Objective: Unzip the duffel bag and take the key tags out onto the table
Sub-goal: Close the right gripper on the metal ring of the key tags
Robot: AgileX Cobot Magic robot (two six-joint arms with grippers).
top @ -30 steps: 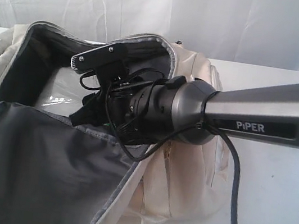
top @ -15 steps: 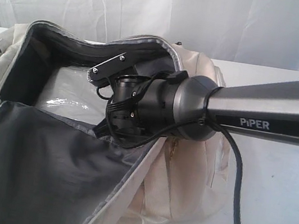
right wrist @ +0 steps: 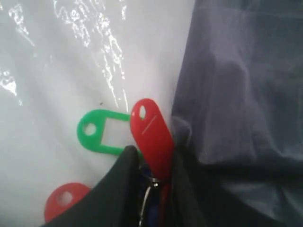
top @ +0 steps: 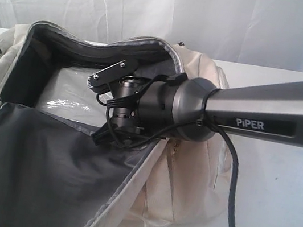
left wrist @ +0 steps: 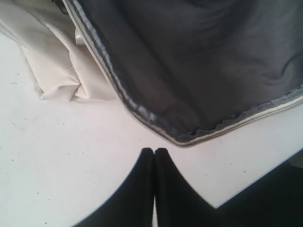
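The cream duffel bag [top: 187,177] lies unzipped on the white table [top: 274,213], its dark grey flap [top: 44,171] folded toward the front. My right arm [top: 174,114] reaches down into the bag's right end. In the right wrist view my right gripper [right wrist: 154,153] is closing on the key tags: a red tag [right wrist: 151,130] and a metal ring sit between its fingers, while a green tag [right wrist: 102,135] and another red one [right wrist: 64,203] lie beside them. My left gripper [left wrist: 154,151] is shut and empty, well above the table [left wrist: 57,161] near the flap's corner [left wrist: 184,139].
Glossy clear plastic [top: 70,98] covers the bag's floor under the tags. The bag's grey wall [right wrist: 241,94] rises right beside my right fingers. The table's edge [left wrist: 258,182] runs close to my left gripper. A black cable [top: 232,207] hangs from the right arm.
My right arm has shifted right and lower inside the bag, and its jaws are closing on the key tags. The left gripper has stayed shut.
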